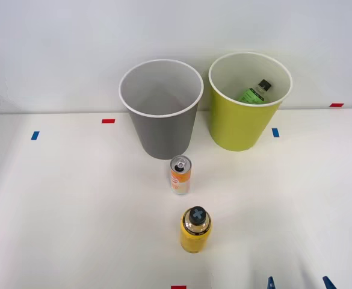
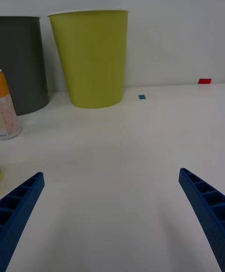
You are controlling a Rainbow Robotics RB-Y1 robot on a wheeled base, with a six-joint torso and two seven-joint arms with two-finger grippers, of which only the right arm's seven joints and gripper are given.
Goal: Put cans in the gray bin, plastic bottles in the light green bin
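Front view, surface: I am looking down on a white surface [image 1: 73,211] with small red and blue tape marks near its edges.
Front view, gray bin: the gray bin [image 1: 162,120] is standing upright at the far side, and I am seeing nothing lying inside it.
Front view, light green bin: the light green bin [image 1: 245,114] is standing just beside the gray one, on its right, the two near each other but apart.
Front view, green-labelled bottle: a green-labelled bottle [image 1: 255,91] with a dark cap is lying inside the light green bin, leaning against its inner wall.
Front view, can: the can [image 1: 180,174] is standing upright just in front of the gray bin, pull tab facing up.
Front view, yellow bottle: the yellow bottle [image 1: 195,230] is standing upright nearer to me than the can, apart from it.
Front view, right gripper: I am seeing two blue tips of the right gripper [image 1: 298,283] poking in at the near edge, right of the yellow bottle, holding nothing.
Wrist view, jaws: the jaws are standing wide apart with bare surface between them; one blue ribbed finger [image 2: 18,206] is showing at each corner.
Wrist view, bins: the light green bin is standing ahead, the gray bin beside it.
Wrist view, can: the can is sitting in front of the gray bin.
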